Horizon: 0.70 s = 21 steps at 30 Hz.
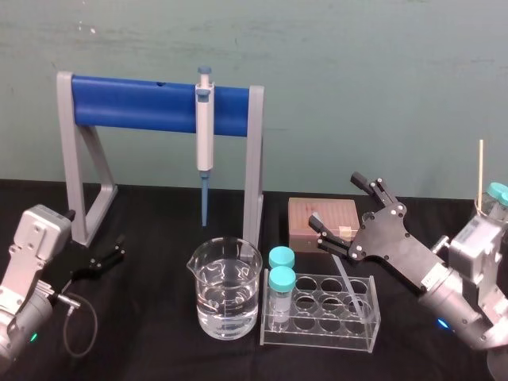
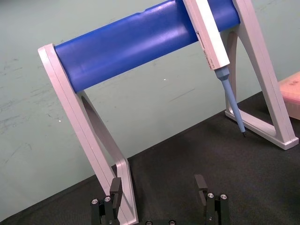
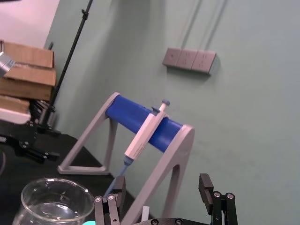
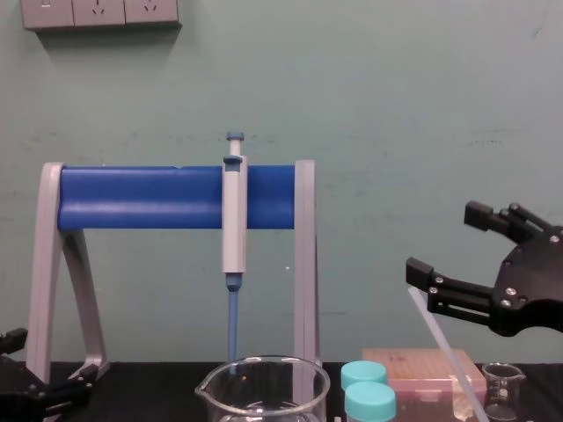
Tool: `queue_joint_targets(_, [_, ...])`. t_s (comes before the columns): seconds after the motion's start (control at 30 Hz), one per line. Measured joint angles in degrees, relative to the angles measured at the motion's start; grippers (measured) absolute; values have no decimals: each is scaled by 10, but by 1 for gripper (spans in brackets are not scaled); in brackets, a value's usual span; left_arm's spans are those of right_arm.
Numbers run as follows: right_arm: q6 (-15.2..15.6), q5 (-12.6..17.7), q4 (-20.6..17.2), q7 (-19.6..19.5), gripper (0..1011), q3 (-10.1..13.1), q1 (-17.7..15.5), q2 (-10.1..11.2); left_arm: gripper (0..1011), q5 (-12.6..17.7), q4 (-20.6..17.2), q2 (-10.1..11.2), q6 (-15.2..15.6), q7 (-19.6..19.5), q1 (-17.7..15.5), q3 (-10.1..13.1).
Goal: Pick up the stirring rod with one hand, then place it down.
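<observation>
The stirring rod point(image 1: 350, 283) is a thin translucent rod that leans in the clear tube rack point(image 1: 317, 332), its top end pointing up and to the left. It rises beside the capped tubes in the chest view point(image 4: 437, 341). My right gripper point(image 1: 337, 205) hangs open just above the rod's top end, with nothing between its fingers point(image 4: 440, 242). The lower finger sits close over the rod's tip, apart from it. My left gripper point(image 1: 113, 252) rests open and idle low at the table's left, near the stand's foot point(image 2: 158, 185).
A grey stand with a blue bar point(image 1: 135, 101) holds a blue-tipped pipette point(image 1: 205, 131) at the back. A beaker of water point(image 1: 225, 290) stands mid-table, two teal-capped tubes point(image 1: 281, 279) sit in the rack, and a brown box point(image 1: 321, 218) lies behind it. A thin pale stick point(image 1: 480, 171) stands far right.
</observation>
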Motion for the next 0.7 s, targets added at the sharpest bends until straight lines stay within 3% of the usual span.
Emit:
queue_joint_targets(0.13, [36, 67, 14, 46, 1000, 2, 10, -10, 1000, 0, 0, 0, 0, 0, 0, 0])
queue_joint_targets(0.17, [36, 67, 14, 46, 1000, 2, 10, -10, 1001, 0, 0, 0, 0, 0, 0, 0])
queue_joint_targets(0.23, [62, 97, 22, 68, 1000, 5, 15, -14, 1000, 0, 0, 0, 0, 0, 0, 0])
queue_joint_targets(0.43, [117, 135, 34, 102, 1000, 8, 26, -21, 1000, 0, 0, 0, 0, 0, 0, 0])
queue_joint_targets(0.7, [170, 154, 45, 128, 1000, 10, 37, -26, 1000, 0, 0, 0, 0, 0, 0, 0])
